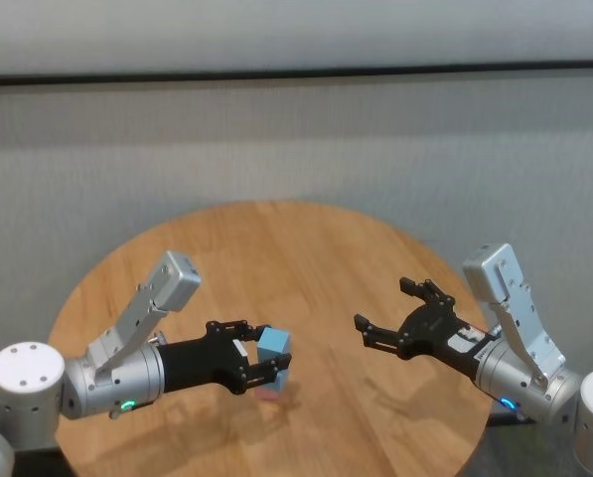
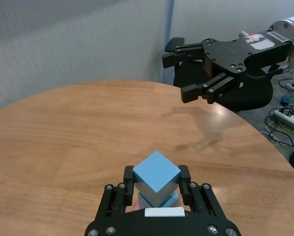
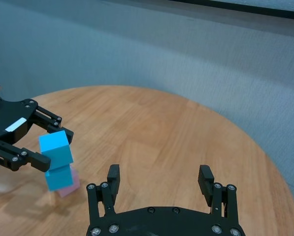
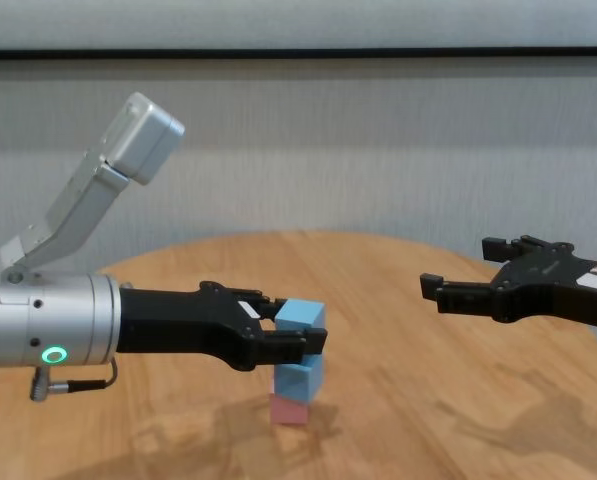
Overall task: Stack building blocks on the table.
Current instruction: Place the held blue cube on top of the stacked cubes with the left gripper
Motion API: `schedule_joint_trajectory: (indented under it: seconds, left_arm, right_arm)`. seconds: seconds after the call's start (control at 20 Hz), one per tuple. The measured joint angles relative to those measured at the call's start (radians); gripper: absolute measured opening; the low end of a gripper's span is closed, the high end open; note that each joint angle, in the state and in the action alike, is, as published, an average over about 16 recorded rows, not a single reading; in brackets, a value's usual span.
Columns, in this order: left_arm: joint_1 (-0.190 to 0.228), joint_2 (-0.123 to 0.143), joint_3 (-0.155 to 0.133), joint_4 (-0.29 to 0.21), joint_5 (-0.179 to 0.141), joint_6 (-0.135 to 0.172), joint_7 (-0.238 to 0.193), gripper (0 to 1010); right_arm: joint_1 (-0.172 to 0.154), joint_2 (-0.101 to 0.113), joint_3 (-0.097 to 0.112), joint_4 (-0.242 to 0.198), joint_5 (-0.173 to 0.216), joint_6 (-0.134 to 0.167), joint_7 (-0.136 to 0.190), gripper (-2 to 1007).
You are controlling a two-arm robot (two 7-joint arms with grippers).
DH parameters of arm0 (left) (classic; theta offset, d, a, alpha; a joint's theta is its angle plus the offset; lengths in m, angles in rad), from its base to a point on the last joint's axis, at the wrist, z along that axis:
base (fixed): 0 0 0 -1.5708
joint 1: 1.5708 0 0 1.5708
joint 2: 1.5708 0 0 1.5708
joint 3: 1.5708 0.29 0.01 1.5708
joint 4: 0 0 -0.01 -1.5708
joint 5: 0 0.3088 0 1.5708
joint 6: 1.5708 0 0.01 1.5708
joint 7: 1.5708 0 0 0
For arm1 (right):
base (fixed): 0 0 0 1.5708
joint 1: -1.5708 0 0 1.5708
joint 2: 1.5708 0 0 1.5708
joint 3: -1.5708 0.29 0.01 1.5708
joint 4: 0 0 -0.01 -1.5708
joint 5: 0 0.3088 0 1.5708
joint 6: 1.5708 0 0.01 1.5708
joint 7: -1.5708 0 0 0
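The top blue block [image 4: 302, 314] sits between the fingers of my left gripper [image 1: 259, 361], pinched on two opposite side faces. Right under it is the second blue block [image 4: 300, 375], and under that the pink block [image 4: 289, 408], which rests on the table [image 1: 306, 258]. So all three are in one column just ahead of my left palm. From the chest view the top cube looks a little turned and shifted against the one below, so I judge the stack is not quite squared yet. Whether the top cube already bears on the second one or hangs just clear of it, I cannot tell.

These cubes look small, plain and matte. I judge them light and stiff, with faces that will not slip much in my pads, so a gentle pinch across flat opposite sides, near mid-height, is enough. The risk is the column, not the cube: a light stack on a narrow base will topple if I nudge it sideways or drag a finger across it while letting go. I would open evenly and back straight off.

My right gripper [image 1: 400, 320] hangs over the table well off to the far side of the stack from my left one, its fingers spread wide and holding nothing. It touches neither the blocks nor the table top, as far as I can see.
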Motion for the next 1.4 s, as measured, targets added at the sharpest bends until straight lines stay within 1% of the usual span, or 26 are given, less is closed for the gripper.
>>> schedule_joint_trajectory:
  seconds: [0.5,1.05,1.2,1.4]
  left_arm:
    - [-0.011,0.003,0.022,0.011,-0.015,0.000,0.006,563]
    - [-0.017,0.010,0.040,0.017,-0.029,-0.001,0.014,568]
    - [-0.018,0.011,0.044,0.018,-0.032,-0.001,0.016,592]
    - [-0.018,0.014,0.047,0.019,-0.036,-0.003,0.019,658]
  right_arm:
    - [0.000,0.000,0.000,0.000,0.000,0.000,0.000,1001]
    - [0.000,0.000,0.000,0.000,0.000,0.000,0.000,1001]
    - [0.000,0.000,0.000,0.000,0.000,0.000,0.000,1001]
    - [0.000,0.000,0.000,0.000,0.000,0.000,0.000,1001]
